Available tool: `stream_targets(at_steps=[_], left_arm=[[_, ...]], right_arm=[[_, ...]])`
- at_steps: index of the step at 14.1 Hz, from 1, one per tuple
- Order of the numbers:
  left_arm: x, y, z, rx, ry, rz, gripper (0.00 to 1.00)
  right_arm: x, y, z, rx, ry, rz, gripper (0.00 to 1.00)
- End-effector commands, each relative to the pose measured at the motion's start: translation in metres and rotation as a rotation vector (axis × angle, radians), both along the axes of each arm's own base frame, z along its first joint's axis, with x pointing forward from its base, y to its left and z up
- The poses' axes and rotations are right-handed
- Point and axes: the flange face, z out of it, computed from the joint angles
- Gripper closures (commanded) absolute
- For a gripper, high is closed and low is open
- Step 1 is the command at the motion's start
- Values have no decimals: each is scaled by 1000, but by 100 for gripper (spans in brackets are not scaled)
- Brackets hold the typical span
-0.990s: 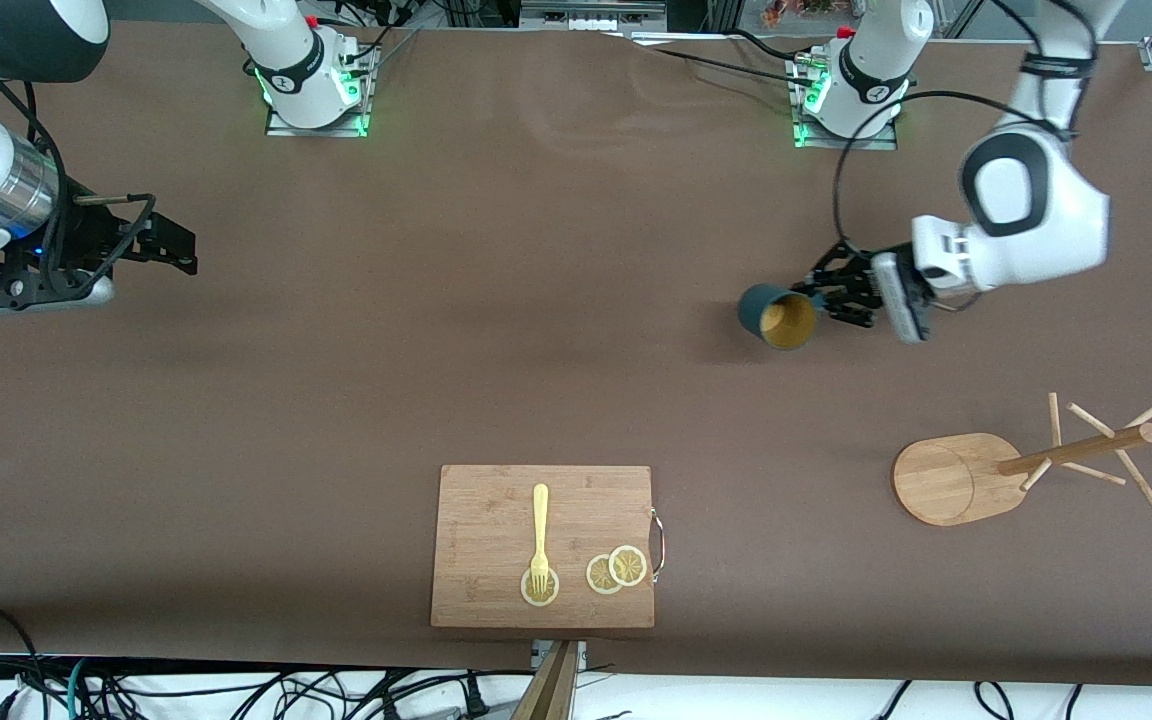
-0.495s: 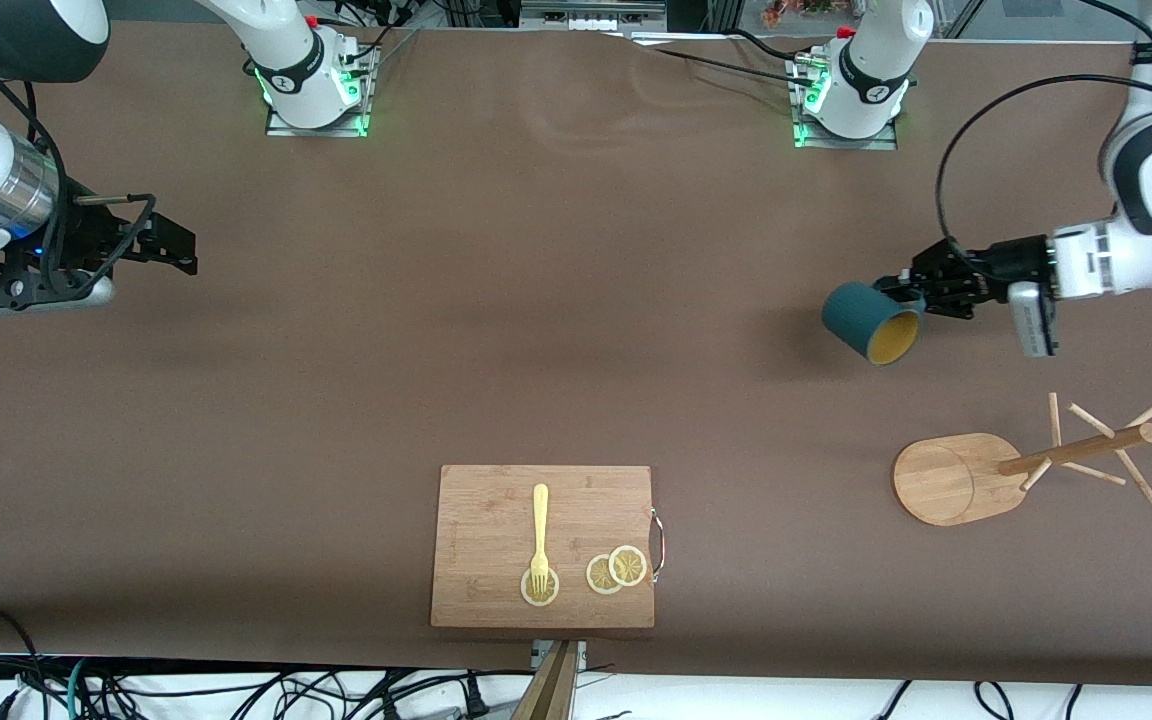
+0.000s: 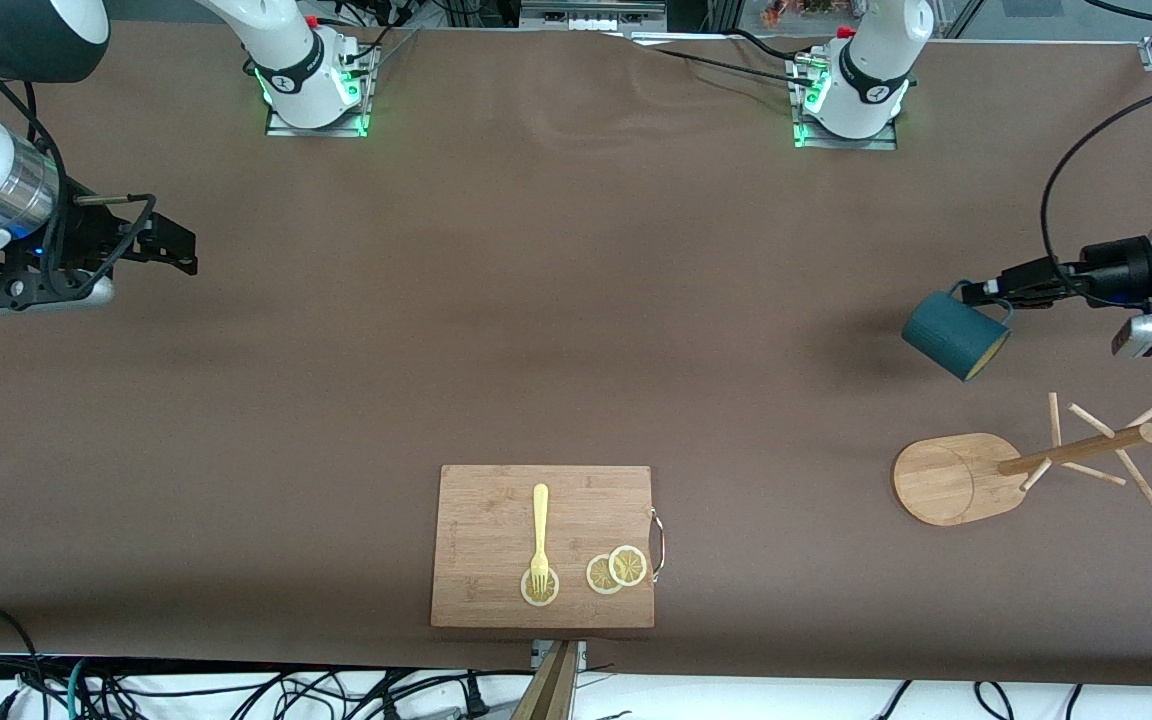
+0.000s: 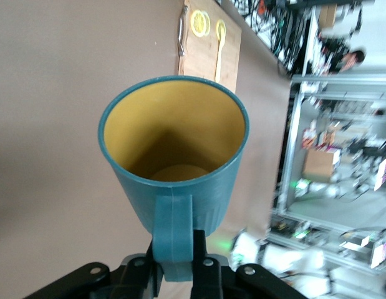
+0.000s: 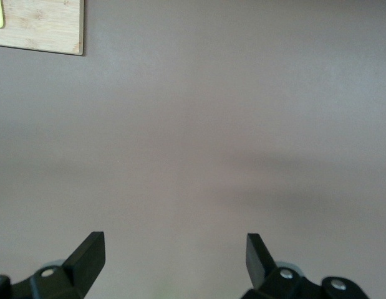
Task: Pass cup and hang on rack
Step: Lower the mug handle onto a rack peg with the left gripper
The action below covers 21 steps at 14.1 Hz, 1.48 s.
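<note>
My left gripper (image 3: 986, 291) is shut on the loop handle of the dark teal cup (image 3: 953, 335) and holds it tilted in the air over bare table at the left arm's end. In the left wrist view the cup (image 4: 174, 156) shows its yellow-tan inside, with my left gripper (image 4: 174, 249) clamped on the handle. The wooden rack (image 3: 956, 478) stands on its oval base nearer the front camera than the cup, its post and pegs (image 3: 1096, 447) apart from the cup. My right gripper (image 3: 171, 247) waits open and empty at the right arm's end; it also shows in the right wrist view (image 5: 174, 249).
A rectangular wooden cutting board (image 3: 496, 520) lies near the table's front edge, with a yellow fork (image 3: 540, 535) and lemon slices (image 3: 616, 570) on it. Cables hang along the front edge.
My left gripper has carried the cup toward the left arm's end of the table, closer to the rack, and the cup has turned. The right arm has not moved.
</note>
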Motion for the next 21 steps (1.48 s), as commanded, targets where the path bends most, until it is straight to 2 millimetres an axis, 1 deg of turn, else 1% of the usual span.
stream_targets(at_steps=[1,4,5,7,8,11,13,16,18,21], left_arm=[[-2,20,-7,-95,81,58,100],[-8,38,-14,-194,97,111,100],[-6,40,-19,-231,100,127,100],[-8,54,-34,-304,106,180,100],[-7,57,-39,-341,109,192,100],[6,74,-45,-382,79,217,100],[15,79,-50,-422,70,215,100],[18,93,-60,-451,65,230,100],[17,104,-77,-493,66,264,100],[27,112,-87,-503,24,247,100]], right_arm=[[0,1,3,-13,-8,18,0],[0,1,3,-13,-8,18,0],[0,1,3,-13,-8,18,0],[0,1,3,-13,-8,18,0],[0,1,3,-13,-8,18,0],[0,1,3,-13,-8,18,0],[0,1,3,-13,-8,18,0],[0,1,3,-13,-8,18,0],[0,1,3,-13,-8,18,0],[0,1,3,-12,-8,17,0]])
